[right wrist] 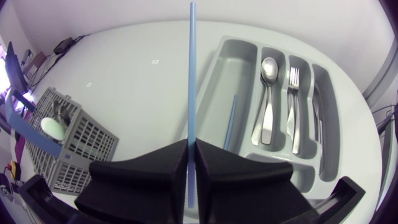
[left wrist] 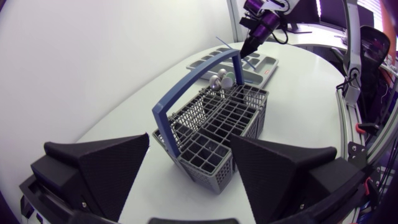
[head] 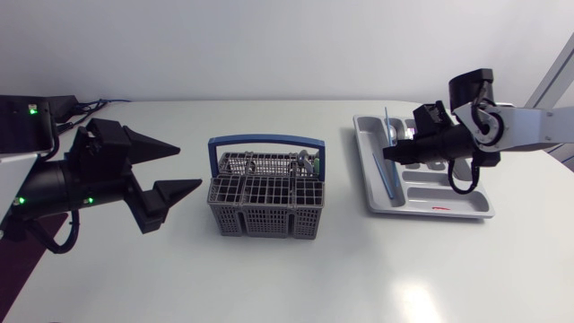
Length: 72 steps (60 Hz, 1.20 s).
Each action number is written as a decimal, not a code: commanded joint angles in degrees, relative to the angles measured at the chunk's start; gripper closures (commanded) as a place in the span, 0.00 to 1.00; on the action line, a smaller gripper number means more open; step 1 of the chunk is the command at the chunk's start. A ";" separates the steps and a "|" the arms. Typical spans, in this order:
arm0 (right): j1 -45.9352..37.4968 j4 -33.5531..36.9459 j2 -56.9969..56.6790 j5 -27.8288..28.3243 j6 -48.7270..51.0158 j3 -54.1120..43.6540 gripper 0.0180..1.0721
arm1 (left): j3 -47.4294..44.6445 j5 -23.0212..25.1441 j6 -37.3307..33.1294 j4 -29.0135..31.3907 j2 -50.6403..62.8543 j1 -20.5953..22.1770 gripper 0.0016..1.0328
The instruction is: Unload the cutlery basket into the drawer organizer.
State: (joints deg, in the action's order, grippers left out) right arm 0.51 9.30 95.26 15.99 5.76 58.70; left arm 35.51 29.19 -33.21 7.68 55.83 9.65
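A grey cutlery basket (head: 265, 199) with a blue handle (head: 265, 141) stands mid-table and holds a few utensils (left wrist: 221, 78) at its far end. My left gripper (head: 188, 168) hangs open just left of it; in the left wrist view its fingers (left wrist: 106, 165) frame the basket (left wrist: 214, 127) from a short distance. My right gripper (head: 391, 152) is over the grey drawer organizer (head: 466, 208), shut on a thin blue stick (right wrist: 191, 87) that points up out of its fingers. The organizer (right wrist: 233, 53) holds a spoon (right wrist: 268, 70), a fork (right wrist: 295, 81) and a second blue stick (right wrist: 229, 123).
A small red item (head: 439, 208) lies in the organizer's front compartment. A dark box (head: 22, 121) sits at the table's far left behind my left arm. White tabletop surrounds the basket.
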 commanded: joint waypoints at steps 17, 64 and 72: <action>0.89 4.94 16.62 -5.79 -6.46 11.88 0.88 | -7.65 -5.46 -4.85 0.75 -3.54 4.50 0.04; 12.23 3.18 13.28 1.24 -6.81 17.06 0.05 | -14.76 -9.33 -8.45 -1.35 1.56 13.73 0.06; 13.64 4.76 18.47 2.73 -7.08 23.13 0.07 | -14.76 -9.50 -8.62 -3.55 4.02 13.64 0.06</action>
State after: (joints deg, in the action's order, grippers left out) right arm 13.10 12.75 110.39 17.61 0.30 78.06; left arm 21.78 20.10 -40.60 5.34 57.98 23.00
